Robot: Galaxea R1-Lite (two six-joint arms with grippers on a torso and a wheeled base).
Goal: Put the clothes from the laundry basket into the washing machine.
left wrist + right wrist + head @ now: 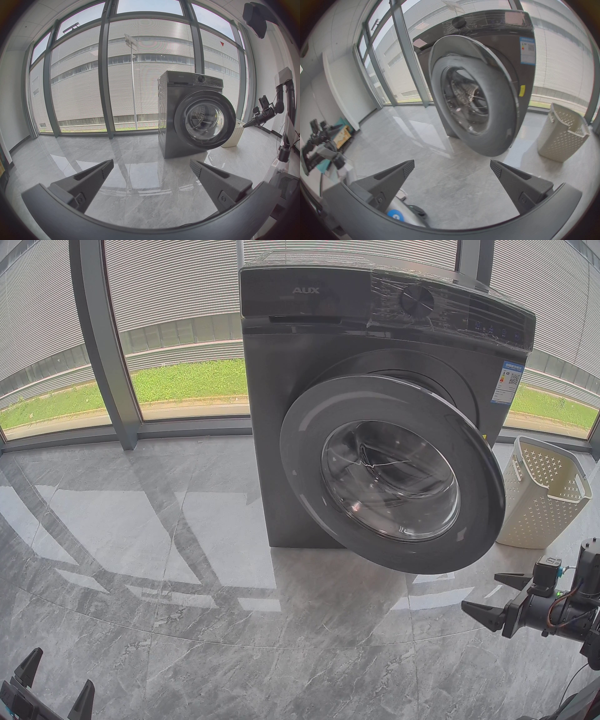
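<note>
The left gripper [58, 677] sits low over the grey floor [187, 552], jaws apart. The dark grey washing machine [281, 396] stands before the window [175, 334], its round door [306, 446] swung open. The right gripper [482, 592] hovers below the door, jaws apart, near the cream perforated laundry basket [537, 515] standing just right of the machine
</note>
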